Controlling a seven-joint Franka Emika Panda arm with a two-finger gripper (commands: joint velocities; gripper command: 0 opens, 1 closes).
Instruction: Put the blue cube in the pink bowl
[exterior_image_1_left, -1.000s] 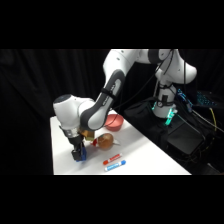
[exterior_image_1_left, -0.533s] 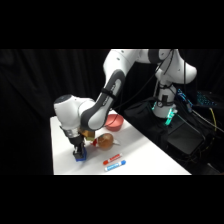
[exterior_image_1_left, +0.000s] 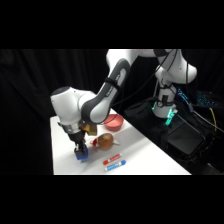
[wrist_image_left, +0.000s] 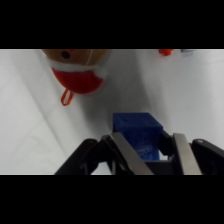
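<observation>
Just above the white surface (exterior_image_1_left: 145, 155) is a small solid bright-blue cube (wrist_image_left: 136, 134). The gripper (wrist_image_left: 149, 156) is lowered over it, fingers (wrist_image_left: 128, 156) closed on either side, pinching it. The pinkish-red round bowl (exterior_image_1_left: 114, 121) sits well apart.

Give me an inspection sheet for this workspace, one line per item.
Surface: white table, bare between the items.
Job's things: blue cube just off the table between the end effector's fingers; pink bowl behind, partly hidden by the arm, nothing seen in it.
Clutter: brown-tan rounded toy with red bits beside the cube; red marker and blue-and-white marker near the front edge.
End effector: lowered over the cube, a finger on each side, gripping it.
Cables: several around the arm's base and across the dark gear at right.
Surroundings: black backdrop; green light at the base.
</observation>
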